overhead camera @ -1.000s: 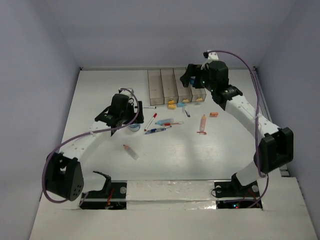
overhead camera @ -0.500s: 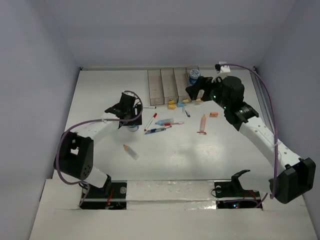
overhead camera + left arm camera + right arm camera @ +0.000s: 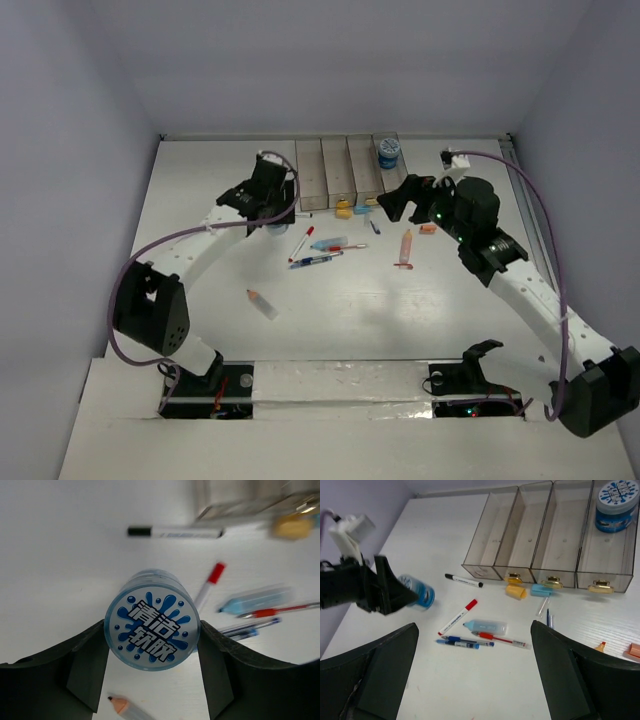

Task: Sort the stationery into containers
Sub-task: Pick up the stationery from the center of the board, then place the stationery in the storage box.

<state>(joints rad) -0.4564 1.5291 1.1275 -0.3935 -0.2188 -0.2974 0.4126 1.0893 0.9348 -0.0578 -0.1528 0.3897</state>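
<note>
- Your left gripper (image 3: 152,630) has its fingers (image 3: 87,660) set one on each curved side of a blue-white jar (image 3: 152,611), touching it on both sides: a pinch, though how firm it is I cannot tell.
- The jar is a stubby cylinder. Its printed round face points back along the fingers toward the wrist, so its axis runs in line with them, not across.
- It is off the table (image 3: 60,555).
- Judged step: this jar is grasped and ready to carry. The next move calls for travel past the fingertips toward the containers (image 3: 540,530).
- Just beyond the fingertips lie a red-capped pen (image 3: 210,582) and, further on, a black-white marker (image 3: 174,531); pass above them.
- Your right gripper (image 3: 474,626) has its fingers (image 3: 380,665) spread wide with nothing held.
- Far ahead of those fingers, a second jar (image 3: 617,498) stands face-up in the rightmost bin, the likely home for yours.
</note>
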